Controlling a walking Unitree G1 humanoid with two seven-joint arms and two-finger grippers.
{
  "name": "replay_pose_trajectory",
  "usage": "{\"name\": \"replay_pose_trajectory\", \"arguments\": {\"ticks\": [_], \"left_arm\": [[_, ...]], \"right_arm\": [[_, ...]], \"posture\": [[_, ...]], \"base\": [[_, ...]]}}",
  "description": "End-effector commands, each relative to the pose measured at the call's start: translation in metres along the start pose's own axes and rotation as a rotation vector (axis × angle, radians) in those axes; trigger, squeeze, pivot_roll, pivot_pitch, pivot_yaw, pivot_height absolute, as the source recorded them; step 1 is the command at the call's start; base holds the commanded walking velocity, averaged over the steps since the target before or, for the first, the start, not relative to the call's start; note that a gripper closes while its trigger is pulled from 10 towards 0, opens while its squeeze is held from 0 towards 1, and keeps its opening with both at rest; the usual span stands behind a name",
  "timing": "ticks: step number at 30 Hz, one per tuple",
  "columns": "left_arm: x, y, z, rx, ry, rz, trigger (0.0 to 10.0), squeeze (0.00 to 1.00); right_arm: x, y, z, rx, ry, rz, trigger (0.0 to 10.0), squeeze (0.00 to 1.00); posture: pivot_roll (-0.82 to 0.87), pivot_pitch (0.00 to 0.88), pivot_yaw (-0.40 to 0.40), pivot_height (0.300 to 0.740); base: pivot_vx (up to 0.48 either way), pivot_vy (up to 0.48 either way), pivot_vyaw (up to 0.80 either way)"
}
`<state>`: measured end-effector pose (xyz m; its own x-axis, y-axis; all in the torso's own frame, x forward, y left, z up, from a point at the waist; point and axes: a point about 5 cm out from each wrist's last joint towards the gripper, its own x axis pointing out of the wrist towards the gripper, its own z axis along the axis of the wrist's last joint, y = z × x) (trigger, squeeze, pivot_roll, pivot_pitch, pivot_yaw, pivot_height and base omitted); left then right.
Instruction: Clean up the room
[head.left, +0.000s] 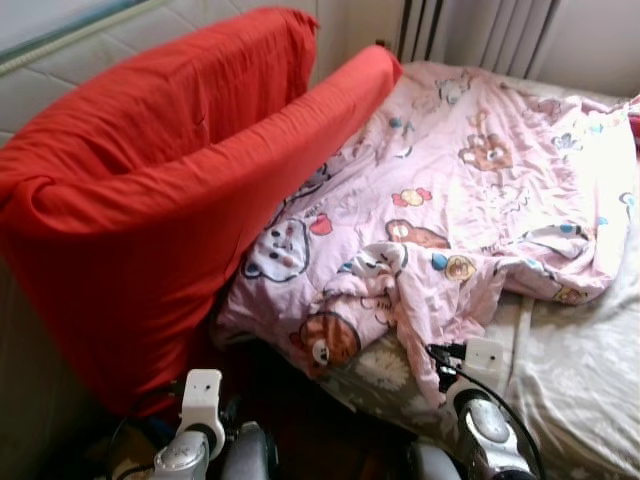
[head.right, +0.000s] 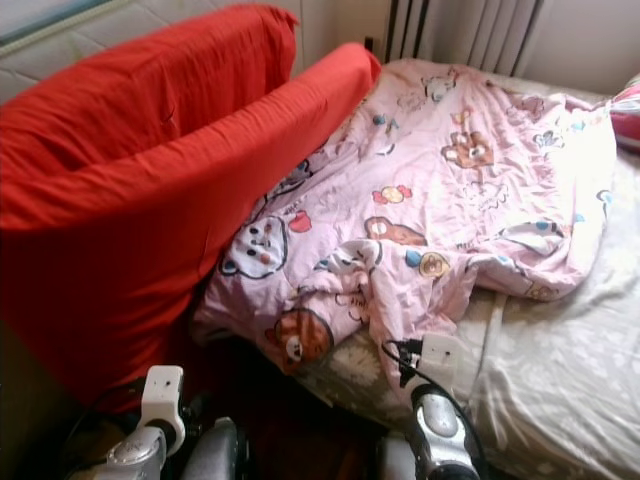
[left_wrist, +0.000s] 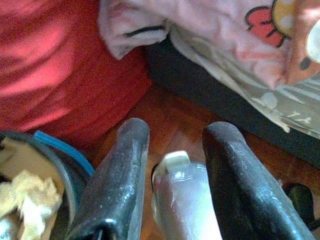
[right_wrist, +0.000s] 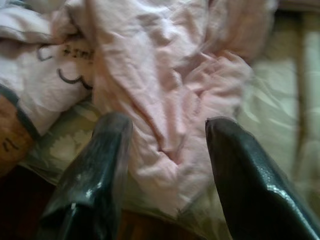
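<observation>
Two grippers show at the bottom of the head views: the right gripper (right_wrist: 167, 135) hangs with its two black fingers (right_wrist: 87, 180) spread wide over the hanging corner of one crumpled pink quilt printed with cartoon bears (head.left: 470, 190), the cloth lying in the gap between them, though whether they touch it cannot be told; the left gripper (left_wrist: 172, 145) hangs low beside the bed with its fingers spread on either side of one clear plastic bottle with a pale cap (left_wrist: 182, 200), not visibly pressing it, above a reddish-brown wooden floor (left_wrist: 175, 115). Just beside that gripper sits one dark round bin with a blue rim (left_wrist: 65, 155), holding crumpled pale paper (left_wrist: 30, 200). The quilt lies bunched across the bed, its lower edge draped over one grey-green patterned sheet (head.left: 580, 370) that covers the mattress. One large red cushion (head.left: 150, 200), folded over on itself, leans at the robot's left, its front part resting against the quilt's edge. Beyond the bed's far end hangs a pale pleated curtain (head.left: 480, 30)
</observation>
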<state>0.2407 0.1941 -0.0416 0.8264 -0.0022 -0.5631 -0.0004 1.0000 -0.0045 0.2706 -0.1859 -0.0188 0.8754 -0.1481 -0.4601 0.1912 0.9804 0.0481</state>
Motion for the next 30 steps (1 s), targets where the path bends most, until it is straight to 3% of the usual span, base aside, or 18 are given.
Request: {"name": "replay_pose_trajectory", "arguments": {"ticks": [1, 15, 30], "left_arm": [[-0.0009, 0.0023, -0.003, -0.009, 0.019, 0.005, 10.0, 0.0], [0.0, 0.0014, -0.0025, -0.007, 0.028, -0.003, 10.0, 0.0], [-0.0007, 0.0029, -0.0048, -0.003, 0.041, 0.006, 10.0, 0.0]], "right_arm": [[-0.0012, 0.0013, -0.0045, -0.014, 0.023, -0.001, 10.0, 0.0], [-0.0013, 0.0042, -0.0053, -0.01, 0.026, 0.019, 10.0, 0.0], [-0.0023, 0.0045, -0.0105, -0.045, 0.062, 0.036, 10.0, 0.0]], "posture": [[-0.03, 0.121, 0.038, 0.636], [-0.03, 0.102, 0.038, 0.636], [-0.03, 0.114, 0.032, 0.636]], "base": [[0.0, 0.0, 0.0], [0.0, 0.0, 0.0], [0.27, 0.0, 0.19]]}}
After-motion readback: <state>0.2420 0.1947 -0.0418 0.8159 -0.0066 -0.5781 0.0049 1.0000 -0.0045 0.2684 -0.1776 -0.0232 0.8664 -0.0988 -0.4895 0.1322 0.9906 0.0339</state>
